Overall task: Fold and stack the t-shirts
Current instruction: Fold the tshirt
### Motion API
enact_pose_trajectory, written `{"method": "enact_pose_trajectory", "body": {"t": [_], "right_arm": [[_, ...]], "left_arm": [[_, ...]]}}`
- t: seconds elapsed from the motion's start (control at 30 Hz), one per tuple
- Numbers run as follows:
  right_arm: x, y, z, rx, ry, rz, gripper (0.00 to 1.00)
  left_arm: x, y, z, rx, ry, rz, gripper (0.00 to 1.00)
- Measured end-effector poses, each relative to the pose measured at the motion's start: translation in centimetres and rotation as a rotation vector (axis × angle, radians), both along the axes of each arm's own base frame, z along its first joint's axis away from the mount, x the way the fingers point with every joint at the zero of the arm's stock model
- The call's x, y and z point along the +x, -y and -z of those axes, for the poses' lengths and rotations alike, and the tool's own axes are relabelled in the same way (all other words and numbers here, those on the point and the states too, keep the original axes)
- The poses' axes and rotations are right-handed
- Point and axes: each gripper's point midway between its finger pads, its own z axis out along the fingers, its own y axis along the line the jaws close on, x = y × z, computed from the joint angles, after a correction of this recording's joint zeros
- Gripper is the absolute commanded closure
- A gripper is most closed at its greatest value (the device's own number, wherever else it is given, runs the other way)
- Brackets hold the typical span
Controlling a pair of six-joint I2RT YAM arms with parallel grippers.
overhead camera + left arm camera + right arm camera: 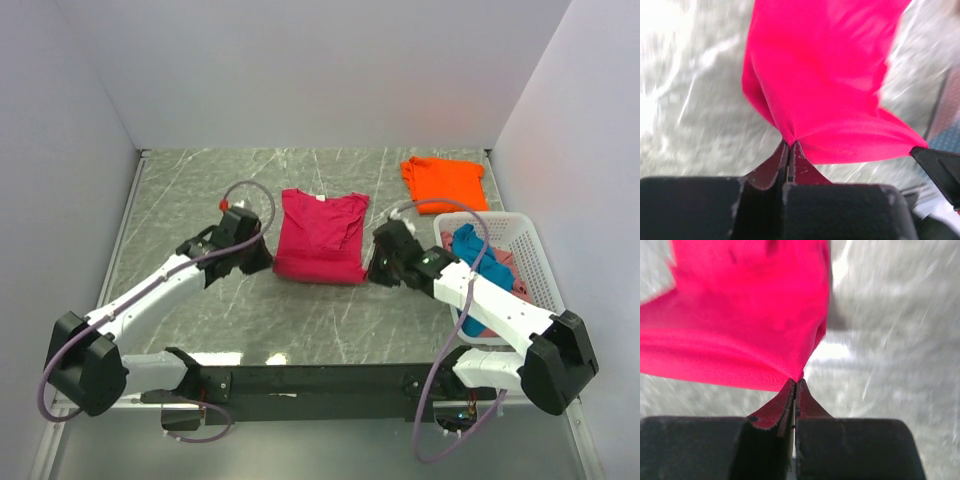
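A crimson-magenta t-shirt (320, 235) lies mid-table, its near hem lifted and stretched between both arms. My left gripper (262, 262) is shut on the hem's left corner; the left wrist view shows its jaws pinched on the cloth (830, 85) at the gripper (790, 142). My right gripper (372, 272) is shut on the right corner, the fabric (740, 315) pulled up from the gripper (796, 380). An orange t-shirt (443, 182) lies folded at the back right. Teal-blue (478, 250) and dusty pink (505, 265) t-shirts sit in the basket.
A white lattice basket (530, 245) stands at the right edge, behind the right arm. White walls enclose the grey marbled table (200, 190) on three sides. A black rail (320, 380) runs along the near edge.
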Motion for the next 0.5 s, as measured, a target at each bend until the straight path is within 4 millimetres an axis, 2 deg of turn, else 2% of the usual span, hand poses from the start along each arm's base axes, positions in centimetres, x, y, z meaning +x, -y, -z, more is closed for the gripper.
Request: {"method": "enact_pose_trajectory", "body": {"t": [0.13, 0.23, 0.33, 0.5], "right_arm": [[4.0, 1.0, -3.3, 0.008, 0.098, 0.054, 1.00], [6.4, 1.1, -5.3, 0.015, 0.154, 0.063, 1.00], [8.6, 1.2, -6.6, 0.016, 0.188, 0.070, 1.00], [12.4, 2.1, -7.3, 0.003, 0.203, 0.100, 1.00]], "left_arm": [[4.4, 0.3, -3.4, -0.013, 0.081, -0.049, 0.99], [7.6, 0.4, -5.1, -0.003, 0.119, -0.078, 0.99], [10.5, 0.6, -6.0, 0.006, 0.142, -0.099, 0.99], [14.4, 1.2, -6.2, 0.021, 0.141, -0.117, 0.99]]}}
